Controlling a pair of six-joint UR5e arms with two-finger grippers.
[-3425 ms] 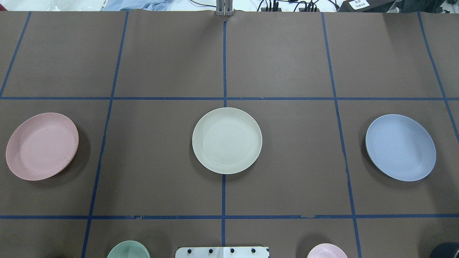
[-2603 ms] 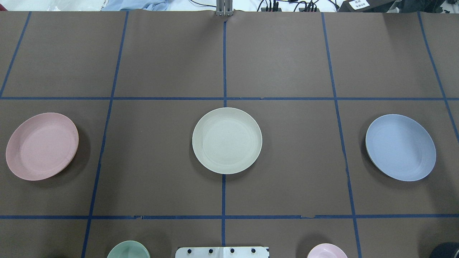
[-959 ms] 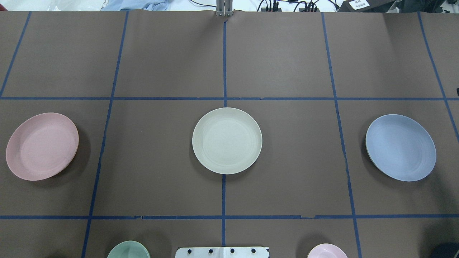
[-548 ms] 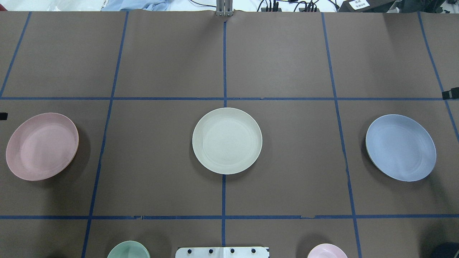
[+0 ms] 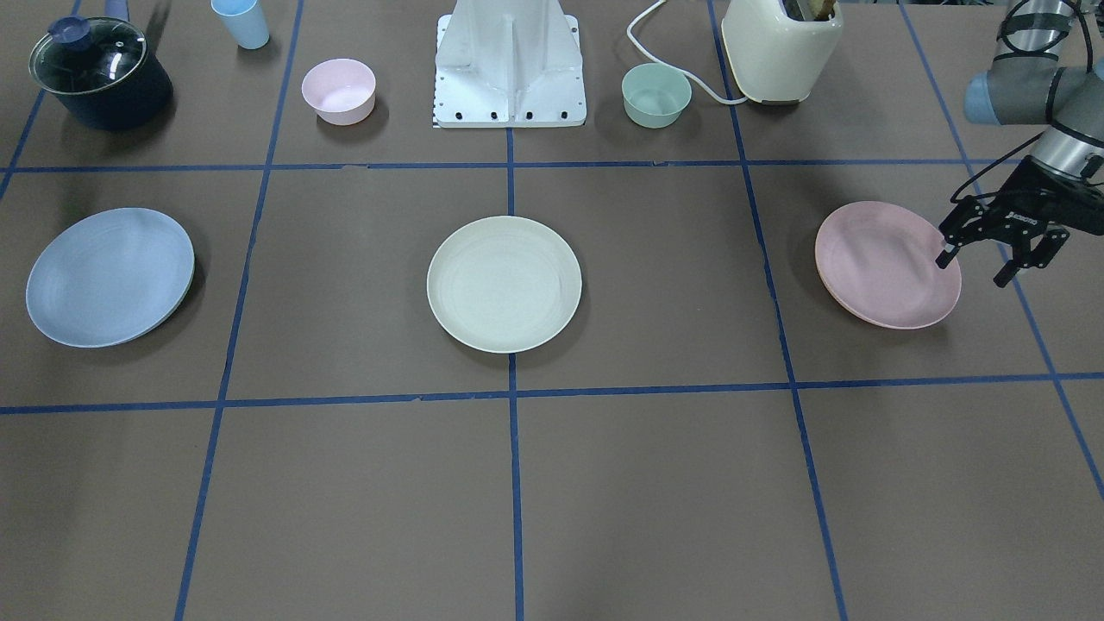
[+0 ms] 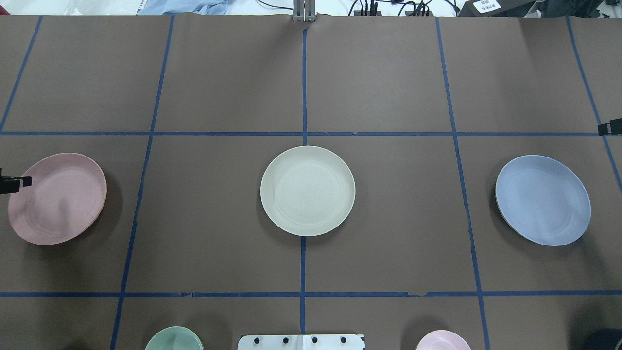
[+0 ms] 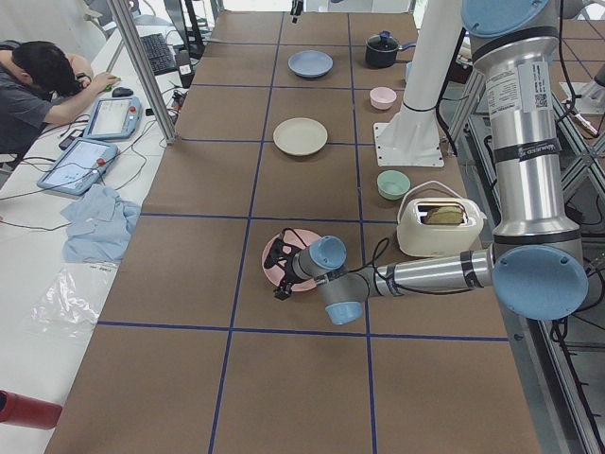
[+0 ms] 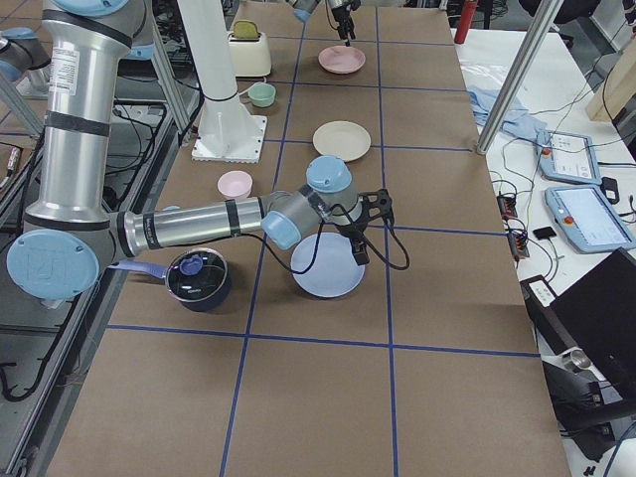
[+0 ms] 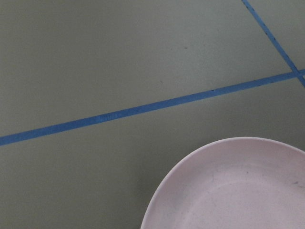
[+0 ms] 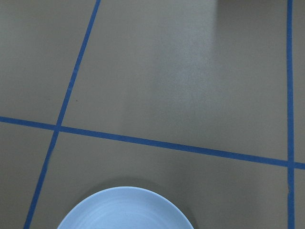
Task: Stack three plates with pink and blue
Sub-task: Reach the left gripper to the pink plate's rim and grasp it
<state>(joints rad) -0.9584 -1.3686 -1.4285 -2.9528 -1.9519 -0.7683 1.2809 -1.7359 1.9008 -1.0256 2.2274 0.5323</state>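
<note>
so, left gripper [image 5: 972,272]: fingers spread, i see it at the pink plate [image 5: 884,263]'s outer rim
right gripper [image 8: 373,237]: by the blue plate [image 5: 110,276]; fingers spread
cream plate [image 5: 504,283]: centre, well apart from both
around: green bowl [image 5: 656,95], pink bowl [image 5: 339,90], toaster [image 5: 780,47], pot [image 5: 99,73]

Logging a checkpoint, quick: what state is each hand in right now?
Left hand: open, holding nothing, by the pink plate rim.
Right hand: open, holding nothing, by the blue plate.
</note>
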